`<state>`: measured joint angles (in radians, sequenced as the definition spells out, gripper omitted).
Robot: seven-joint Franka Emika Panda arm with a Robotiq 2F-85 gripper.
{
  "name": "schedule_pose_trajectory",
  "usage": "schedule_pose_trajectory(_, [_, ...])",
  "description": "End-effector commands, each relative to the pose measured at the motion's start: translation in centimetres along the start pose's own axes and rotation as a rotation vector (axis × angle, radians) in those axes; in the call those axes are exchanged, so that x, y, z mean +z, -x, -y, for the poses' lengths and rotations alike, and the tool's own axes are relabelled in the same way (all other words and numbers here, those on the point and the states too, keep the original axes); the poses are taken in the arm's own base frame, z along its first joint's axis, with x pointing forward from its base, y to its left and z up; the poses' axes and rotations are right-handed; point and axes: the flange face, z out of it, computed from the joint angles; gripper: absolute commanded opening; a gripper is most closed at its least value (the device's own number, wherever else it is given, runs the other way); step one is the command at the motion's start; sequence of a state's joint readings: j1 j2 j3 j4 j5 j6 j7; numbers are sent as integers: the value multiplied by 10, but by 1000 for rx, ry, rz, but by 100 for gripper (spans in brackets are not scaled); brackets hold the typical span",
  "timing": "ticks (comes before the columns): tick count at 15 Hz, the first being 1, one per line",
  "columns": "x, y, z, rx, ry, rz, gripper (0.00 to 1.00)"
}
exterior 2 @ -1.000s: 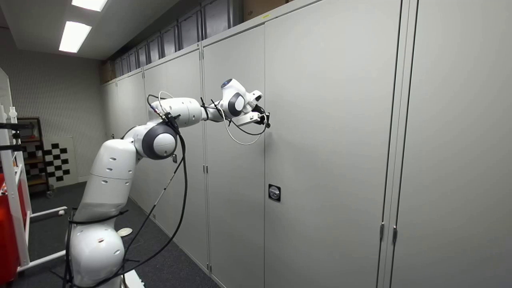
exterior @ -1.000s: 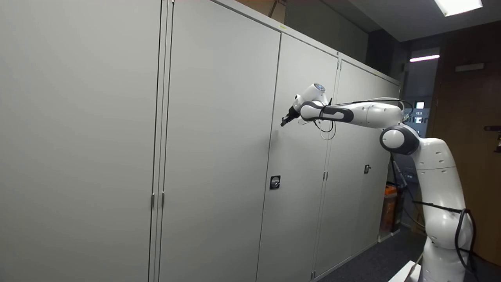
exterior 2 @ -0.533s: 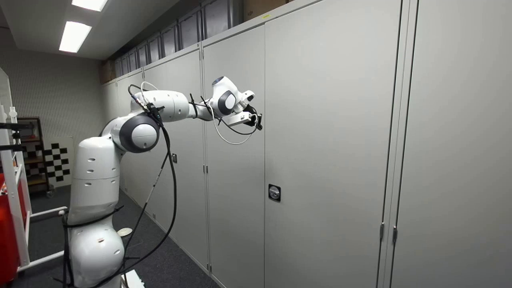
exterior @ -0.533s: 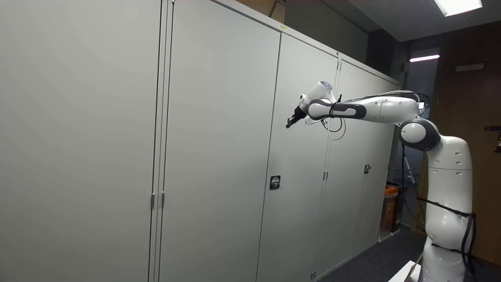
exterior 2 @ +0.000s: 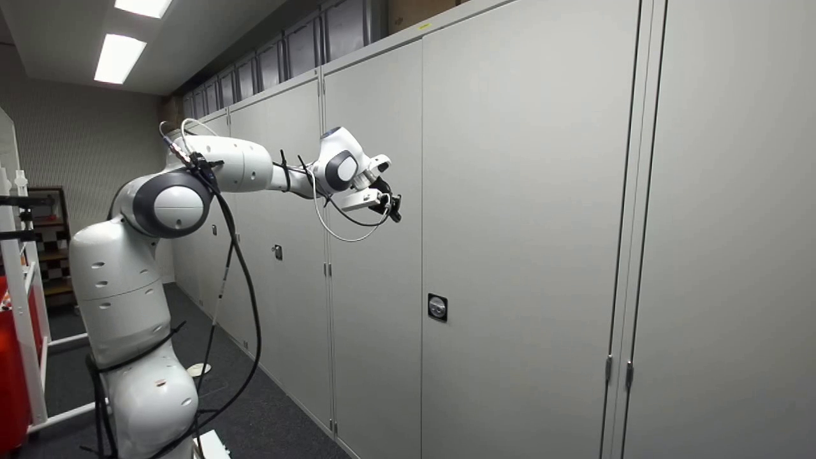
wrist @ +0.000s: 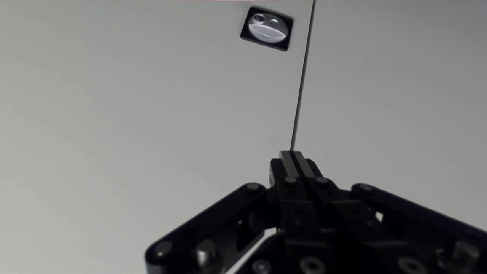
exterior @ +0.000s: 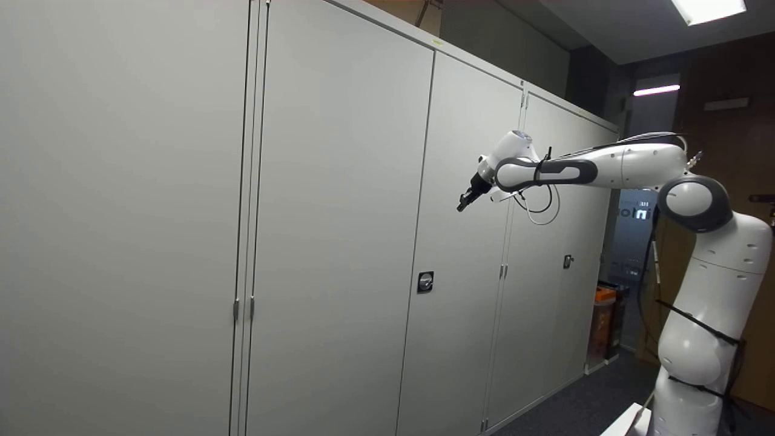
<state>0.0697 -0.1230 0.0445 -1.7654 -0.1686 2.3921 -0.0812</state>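
A: What appears near the upper edge of the wrist view?

B: A round silver metal latch (wrist: 268,28), set in a square black plate (wrist: 281,46) on a tall flat pale-grey metal door (wrist: 152,95), just beside a narrow dark vertical seam (wrist: 303,72). Its lens-shaped grip (wrist: 266,32) lies roughly crosswise to that seam.

A: How does your black two-fingered claw (wrist: 292,154) stand to it?

B: Above: in both exterior views the latch lies lower than my claw. My fingers are pressed together with nothing between them. In the wrist view the fingertips overlap the seam, and the latch shows beyond them, left of the seam.

A: And farther out?

B: My jointed white arm (exterior 2: 236,162), a second pale-grey metal door (wrist: 399,95) across the seam, a row of grey boxes (exterior 2: 344,30) above and, in an exterior view, an orange-topped bin (exterior: 604,295).
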Motion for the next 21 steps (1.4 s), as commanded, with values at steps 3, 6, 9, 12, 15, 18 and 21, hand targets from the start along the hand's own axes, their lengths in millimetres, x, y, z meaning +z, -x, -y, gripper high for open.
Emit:
schedule_pose_trajectory(3, [-26, 60, 10, 26, -52, 62, 0])
schedule_pose_trajectory(6, [-33, 82, 13, 42, -74, 104, 0])
schedule_pose_trajectory(9, [-39, 105, 13, 55, -85, 177, 0])
schedule_pose_trajectory(12, [-49, 123, 12, 67, -83, 245, 0])
schedule_pose_trajectory(15, [-62, 140, 9, 98, -157, 293, 0])
schedule_pose_trajectory(18, [-69, 157, 4, 155, -229, 349, 0])
schedule_pose_trajectory(21, [-74, 171, -3, 195, -250, 389, 0])
